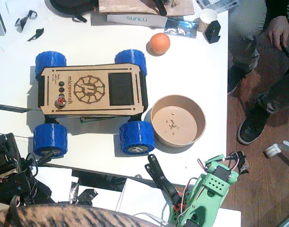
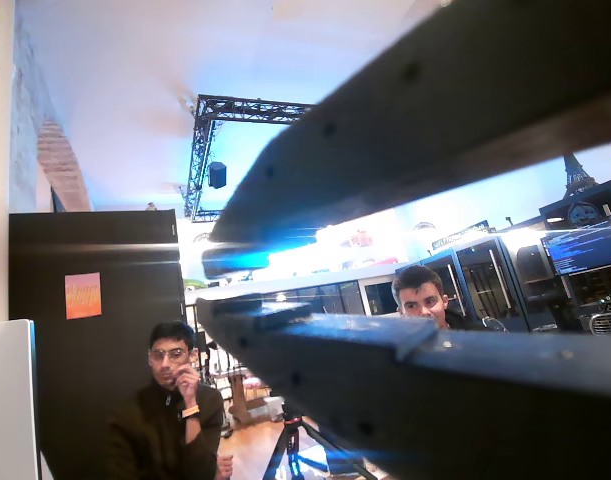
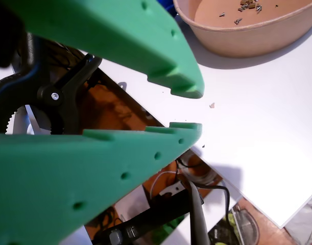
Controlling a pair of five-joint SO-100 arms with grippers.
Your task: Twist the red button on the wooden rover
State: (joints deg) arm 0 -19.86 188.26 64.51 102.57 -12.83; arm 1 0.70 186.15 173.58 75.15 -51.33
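Green fingers (image 3: 120, 30) fill a wrist view: the right pincer (image 3: 189, 109) stands slightly open with nothing between its tips, above the white table (image 3: 258, 112) and just short of a tan bowl (image 3: 247, 38). From the fixed view the right arm (image 1: 208, 191) sits at the table's near right edge, a black clamp (image 1: 161, 179) beside it. Dark fingers (image 2: 435, 130) cross the other wrist view, pointing up into the room; the left pincer (image 2: 210, 285) shows a gap at its tips and holds nothing, with two people (image 2: 170, 415) behind it. At lower left of the fixed view the black left arm (image 1: 12, 170) is a dark tangle, right beside the rover's near left wheel. That rover rests on the table left of the bowl (image 1: 178, 120), on four blue wheels (image 1: 137, 137). Its red button (image 1: 61, 101) sits at the left end of the deck, last in a short row below small black buttons (image 1: 61, 84), beside the gear logo (image 1: 89, 89). An orange ball (image 1: 159, 43) lies beyond the rover. Someone's legs and shoes (image 1: 253, 123) show at the right.
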